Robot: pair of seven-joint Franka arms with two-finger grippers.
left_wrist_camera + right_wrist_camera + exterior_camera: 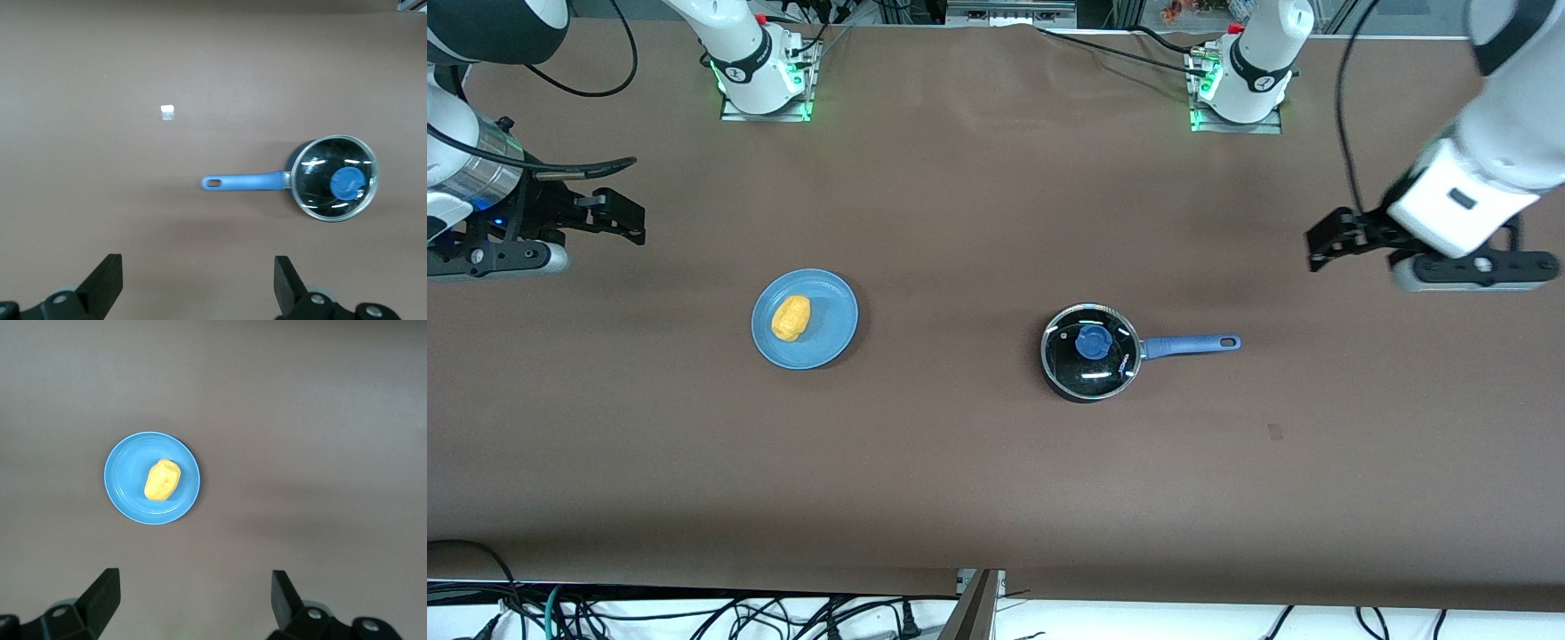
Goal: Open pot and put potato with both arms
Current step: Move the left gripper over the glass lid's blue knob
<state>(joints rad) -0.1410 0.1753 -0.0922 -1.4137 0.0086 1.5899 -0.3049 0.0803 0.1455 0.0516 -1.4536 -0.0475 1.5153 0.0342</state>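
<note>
The black pot (pixel 1090 354) stands on the brown table with its glass lid and blue knob (pixel 1093 342) on, and its blue handle (pixel 1192 345) points toward the left arm's end. It also shows in the left wrist view (pixel 335 178). The yellow-orange potato (pixel 791 317) lies on a blue plate (pixel 831 338), also seen in the right wrist view as potato (pixel 162 480) on plate (pixel 123 480). My left gripper (pixel 1320 247) (pixel 198 273) is open and empty over bare table near the left arm's end. My right gripper (pixel 636 220) (pixel 193 590) is open and empty over bare table near the right arm's end.
The two arm bases (pixel 760 76) (pixel 1240 89) stand along the table's edge farthest from the front camera. A small pale mark (pixel 167 112) is on the table, nearer to the front camera than the pot's handle. Cables hang below the table's front edge (pixel 978 582).
</note>
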